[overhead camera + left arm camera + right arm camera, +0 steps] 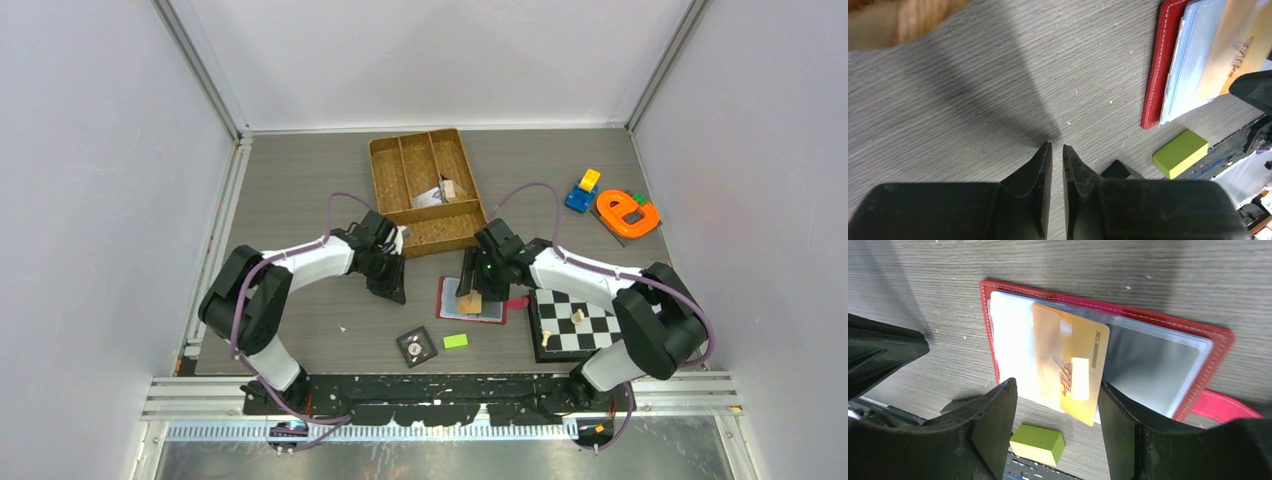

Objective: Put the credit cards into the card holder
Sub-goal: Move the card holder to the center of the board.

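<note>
The card holder (1168, 320) is a red wallet lying open on the table, its grey-blue pockets up and its closing tab (1225, 407) at the right. A tan-orange credit card (1070, 365) rests slanted on the pockets, with its near end just inside the wallet's edge. My right gripper (1057, 385) stands open just above that end, one finger on each side and neither gripping it. From above, the right gripper (470, 288) hangs over the wallet (492, 312). My left gripper (1057, 146) is shut on nothing over bare table left of the wallet (1154, 75). What looks like another card lies in the woven tray.
A small green block (455, 341) and a black tile with a dial (416, 346) lie near the front edge. A woven divided tray (425, 190) stands behind the grippers. A chessboard (575, 320) is at the right, with toy blocks (583, 190) and an orange toy (628, 212) farther back.
</note>
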